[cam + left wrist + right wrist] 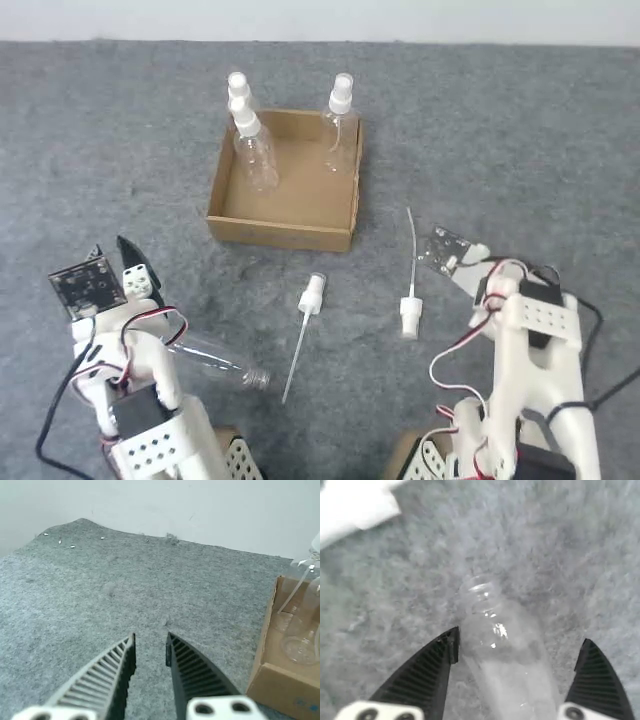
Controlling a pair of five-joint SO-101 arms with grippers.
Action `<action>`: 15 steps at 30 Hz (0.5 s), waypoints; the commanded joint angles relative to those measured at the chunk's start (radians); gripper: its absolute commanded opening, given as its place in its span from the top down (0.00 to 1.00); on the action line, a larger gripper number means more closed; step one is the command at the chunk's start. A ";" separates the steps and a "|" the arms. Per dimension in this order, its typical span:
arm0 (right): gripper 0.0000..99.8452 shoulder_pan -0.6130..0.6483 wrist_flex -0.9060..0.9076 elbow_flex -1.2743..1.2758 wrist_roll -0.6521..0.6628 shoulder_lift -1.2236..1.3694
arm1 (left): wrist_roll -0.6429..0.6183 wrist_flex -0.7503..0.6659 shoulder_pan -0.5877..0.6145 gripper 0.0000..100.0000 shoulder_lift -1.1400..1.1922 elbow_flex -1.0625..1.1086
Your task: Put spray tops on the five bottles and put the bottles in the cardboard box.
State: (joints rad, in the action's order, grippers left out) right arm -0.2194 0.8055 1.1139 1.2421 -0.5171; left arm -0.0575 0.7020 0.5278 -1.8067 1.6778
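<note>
By my judgement the job is a little over halfway. The cardboard box (282,234) already holds three upright bottles with tops on, a capped pair (258,160) at its far-left corner and one more capped bottle (340,138) at its far-right corner. Two bottles and two tops are still to do. An uncapped bottle (215,358) lies on its side on the grey felt worktop (530,150) just beside my left arm. Its neck points toward a loose spray top (312,294), whose dip tube trails back toward me. A second spray top (408,316) lies near my right arm, well apart from the box. My left end effector (151,639) is parted by a narrow gap and holds nothing, poised over bare felt with the box nearby. My right end effector (521,636) is spread wide, its jaws either side of a clear open-necked bottle (487,610) lying on the felt, not yet closed on it. I take that for the fifth bottle, though I cannot be sure. Both bottles need tops fitted, then boxing.
</note>
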 commanded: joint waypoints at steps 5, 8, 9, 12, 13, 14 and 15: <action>0.80 -0.019 -0.136 0.089 0.012 -0.035 | 0.000 -0.035 -0.005 0.91 -0.018 0.001; 0.91 -0.001 -0.127 0.075 0.008 -0.039 | 0.000 -0.035 -0.005 0.91 -0.018 0.001; 0.93 -0.001 -0.127 0.069 0.006 -0.041 | 0.000 -0.035 -0.005 0.91 -0.018 0.001; 0.95 0.013 -0.127 0.040 -0.058 -0.045 | 0.000 -0.035 -0.005 0.91 -0.018 0.001; 0.95 0.019 -0.124 0.026 -0.084 -0.045 | 0.000 -0.035 -0.005 0.91 -0.018 0.001; 0.95 0.027 -0.124 0.011 -0.115 -0.045 | 0.000 -0.035 -0.005 0.91 -0.018 0.001; 0.95 0.036 -0.117 -0.002 -0.147 -0.045 | 0.000 -0.035 -0.005 0.91 -0.018 0.001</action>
State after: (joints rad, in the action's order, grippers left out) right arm -0.2271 0.6889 1.2014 1.1991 -0.5309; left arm -0.0575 0.7020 0.5278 -1.8067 1.6778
